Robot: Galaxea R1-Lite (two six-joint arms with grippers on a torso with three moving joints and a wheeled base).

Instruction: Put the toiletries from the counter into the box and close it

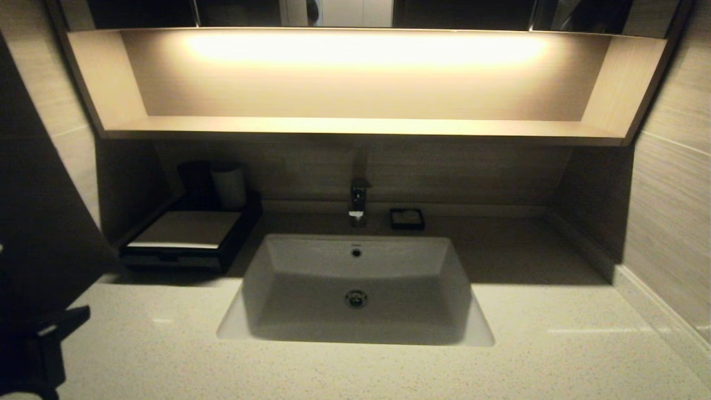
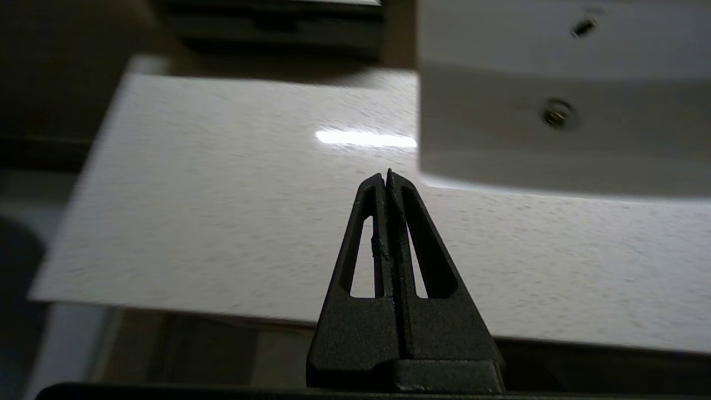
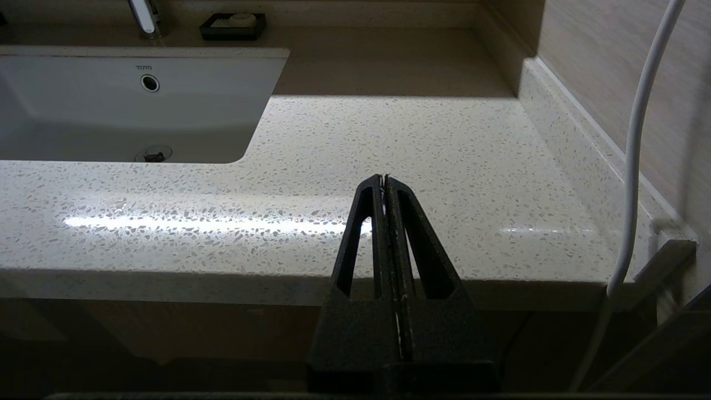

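The box [image 1: 186, 233] stands at the back left of the counter [image 1: 555, 333], its pale top panel up and its drawer front flush with the black body. No toiletries except a bar of soap show in any view. My left gripper [image 2: 387, 173] is shut on nothing and hangs over the counter's front edge [image 2: 222, 194], left of the sink, with the box [image 2: 272, 25] far ahead of it. Only the left arm [image 1: 33, 350] shows at the head view's lower left. My right gripper [image 3: 384, 176] is shut and empty at the counter's [image 3: 416, 155] front edge, right of the sink.
A white sink [image 1: 311, 261] is set into the middle of the counter, with a faucet [image 1: 358, 200] and a small black soap dish [image 1: 406, 218] behind it. Two cups [image 1: 228, 183] stand on the back part of the box. A lit shelf [image 1: 355, 128] hangs above. A white cable [image 3: 639, 139] runs along the right wall.
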